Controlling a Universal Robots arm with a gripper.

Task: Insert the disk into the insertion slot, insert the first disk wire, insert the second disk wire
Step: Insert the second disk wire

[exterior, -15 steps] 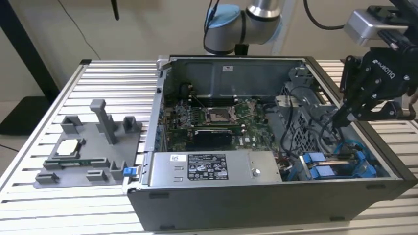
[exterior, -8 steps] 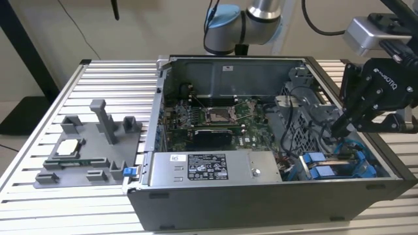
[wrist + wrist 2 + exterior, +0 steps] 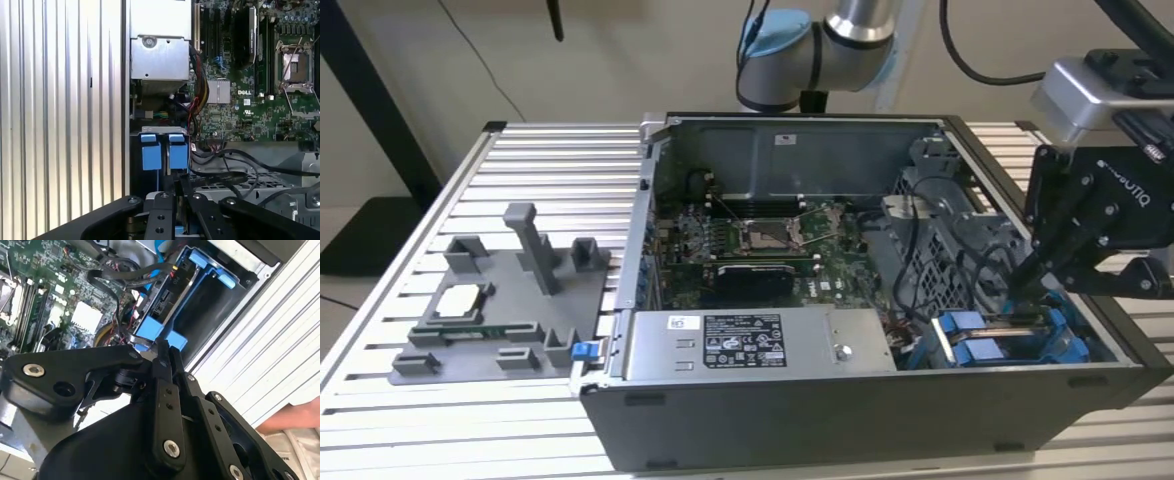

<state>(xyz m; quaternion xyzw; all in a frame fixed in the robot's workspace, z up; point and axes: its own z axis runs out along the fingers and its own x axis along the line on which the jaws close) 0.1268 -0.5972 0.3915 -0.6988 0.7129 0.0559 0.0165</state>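
Claw (image 3: 164, 346) closed beside the disk (image 3: 149, 330); whether it pinches anything is hidden.

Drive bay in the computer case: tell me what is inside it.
Two blue frame tabs show at its mouth; a disk with a metal edge sits in one slot, and the space beside it looks empty.

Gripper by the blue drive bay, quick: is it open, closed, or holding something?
Gripper: fingers closed together, right by the blue tabs; whether they pinch anything cannot be told.
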